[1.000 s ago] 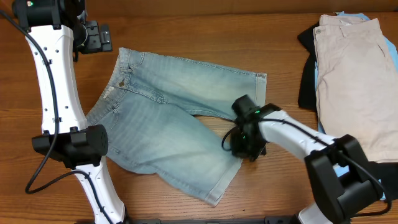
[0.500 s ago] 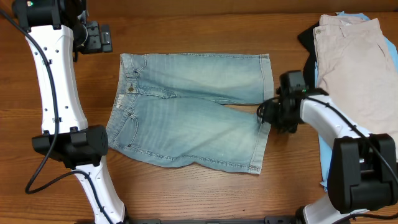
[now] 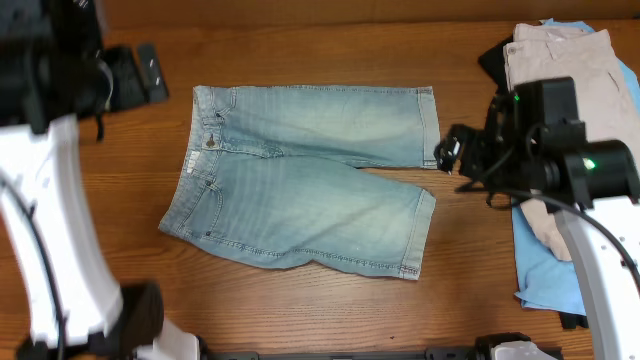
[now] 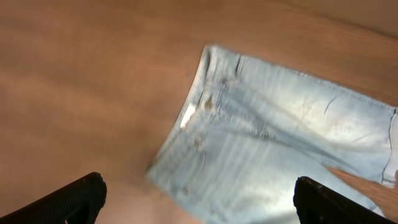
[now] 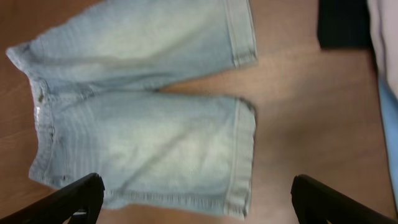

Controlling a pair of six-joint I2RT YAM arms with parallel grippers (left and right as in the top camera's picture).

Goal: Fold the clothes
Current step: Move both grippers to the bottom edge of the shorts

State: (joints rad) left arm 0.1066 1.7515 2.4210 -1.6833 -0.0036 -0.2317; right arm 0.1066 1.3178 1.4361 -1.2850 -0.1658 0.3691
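Plainly, the denim shorts [image 3: 300, 180] lie spread flat on the wooden worktop [image 3: 300, 315]; in the overhead view the waistband is to the left and the 2 legs run to the right, the upper leg level and the lower one slanting toward the near edge.

The right arm [image 3: 575, 170] holds its jaws wide apart; its fingertips [image 5: 65, 199] sit at opposite lower corners of the wrist view with nothing gripped between them; they hang above the worktop just right of the leg hems, clear of the cloth.

The left arm [image 3: 50, 200] is blurred from overhead; its jaws are also wide apart, fingertips [image 4: 68, 199] empty, raised beyond the waistband end and apart from the shorts.

At the right edge a beige garment [image 3: 560, 70] lies on a sky-blue one [image 3: 545, 270]; a black one [image 3: 495, 60] shows beside them.
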